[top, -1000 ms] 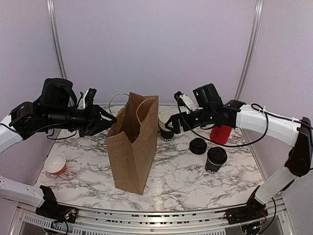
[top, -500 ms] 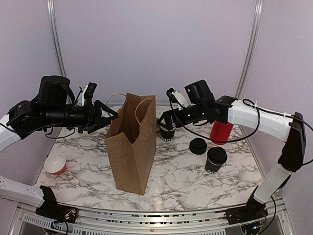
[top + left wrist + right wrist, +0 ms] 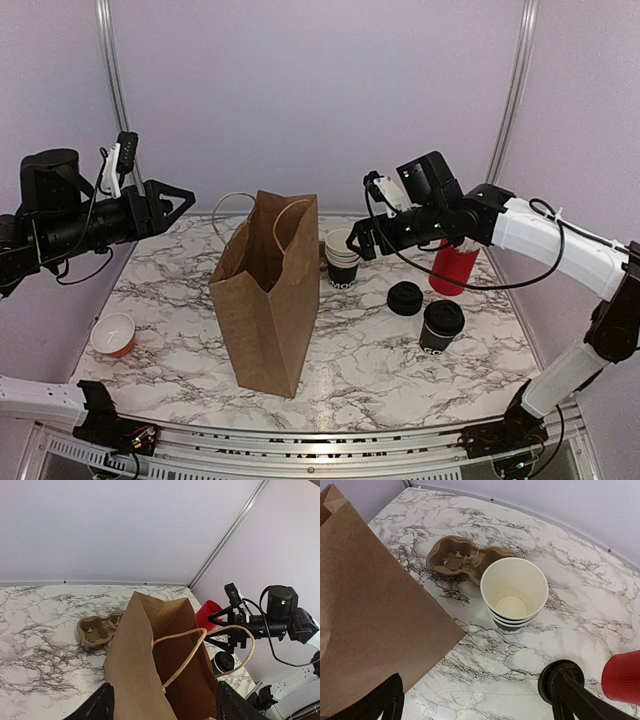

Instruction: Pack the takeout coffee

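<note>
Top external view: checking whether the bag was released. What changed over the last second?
The left gripper opened and drew back left and upward, away from the paper bag, whose left rim it had been at; it holds nothing. The right gripper, open throughout, edged over the nested cups toward the bag, then back right. The bag stays upright; the takeout coffee, loose lid and red cup have not moved.

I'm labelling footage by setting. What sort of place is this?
Likely a robot test cell staged as a coffee counter: bare walls with metal posts, marble-look table, brown paper bag, lidded takeout coffee.
</note>
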`<action>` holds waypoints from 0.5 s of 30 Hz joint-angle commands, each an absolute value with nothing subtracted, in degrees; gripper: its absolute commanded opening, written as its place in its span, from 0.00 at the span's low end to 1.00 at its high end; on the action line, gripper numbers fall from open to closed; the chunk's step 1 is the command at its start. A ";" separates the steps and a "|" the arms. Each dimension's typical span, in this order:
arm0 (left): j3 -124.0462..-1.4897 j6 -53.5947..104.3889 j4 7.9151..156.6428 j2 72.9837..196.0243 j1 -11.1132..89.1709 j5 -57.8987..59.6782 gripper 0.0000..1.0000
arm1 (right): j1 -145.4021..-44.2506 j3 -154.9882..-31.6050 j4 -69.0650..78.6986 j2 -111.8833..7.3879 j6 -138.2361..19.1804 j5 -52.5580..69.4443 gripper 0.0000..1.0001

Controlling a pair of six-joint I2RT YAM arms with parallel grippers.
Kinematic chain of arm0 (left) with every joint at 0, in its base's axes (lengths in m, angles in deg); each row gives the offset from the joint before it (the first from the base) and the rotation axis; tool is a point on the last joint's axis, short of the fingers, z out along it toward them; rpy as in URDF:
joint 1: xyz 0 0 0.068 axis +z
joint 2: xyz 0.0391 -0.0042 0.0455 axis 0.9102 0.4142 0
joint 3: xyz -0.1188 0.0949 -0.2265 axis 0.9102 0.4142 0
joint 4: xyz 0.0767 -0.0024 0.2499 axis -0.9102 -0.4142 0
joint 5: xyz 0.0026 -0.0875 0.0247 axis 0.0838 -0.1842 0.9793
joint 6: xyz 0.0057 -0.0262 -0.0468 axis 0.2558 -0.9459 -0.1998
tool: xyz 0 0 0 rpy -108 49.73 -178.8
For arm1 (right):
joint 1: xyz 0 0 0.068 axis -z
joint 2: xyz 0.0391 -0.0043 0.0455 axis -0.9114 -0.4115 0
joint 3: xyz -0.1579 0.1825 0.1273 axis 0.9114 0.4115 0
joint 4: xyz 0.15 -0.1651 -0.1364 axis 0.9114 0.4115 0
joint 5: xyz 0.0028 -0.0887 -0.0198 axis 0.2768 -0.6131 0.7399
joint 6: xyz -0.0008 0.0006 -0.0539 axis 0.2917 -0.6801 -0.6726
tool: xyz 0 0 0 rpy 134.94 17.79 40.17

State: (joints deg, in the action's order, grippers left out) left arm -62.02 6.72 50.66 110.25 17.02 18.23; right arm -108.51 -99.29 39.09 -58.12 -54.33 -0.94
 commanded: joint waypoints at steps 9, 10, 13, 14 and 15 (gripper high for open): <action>-59.39 5.87 54.67 118.28 40.35 7.66 0.72 | -108.41 -96.19 56.07 -49.54 -49.42 -9.63 1.00; -58.91 5.46 55.42 119.35 41.48 6.00 0.72 | -108.22 -95.42 57.16 -48.89 -48.91 -9.73 1.00; -56.84 4.06 59.00 121.59 44.64 0.93 0.73 | -107.45 -93.05 59.98 -46.64 -48.01 -9.98 1.00; -56.27 3.65 60.15 122.27 45.39 -0.41 0.73 | -106.99 -92.05 60.90 -45.86 -47.79 -10.02 1.00; -55.96 3.38 60.95 122.97 46.08 -1.53 0.73 | -106.37 -91.07 61.59 -45.10 -47.65 -9.79 1.00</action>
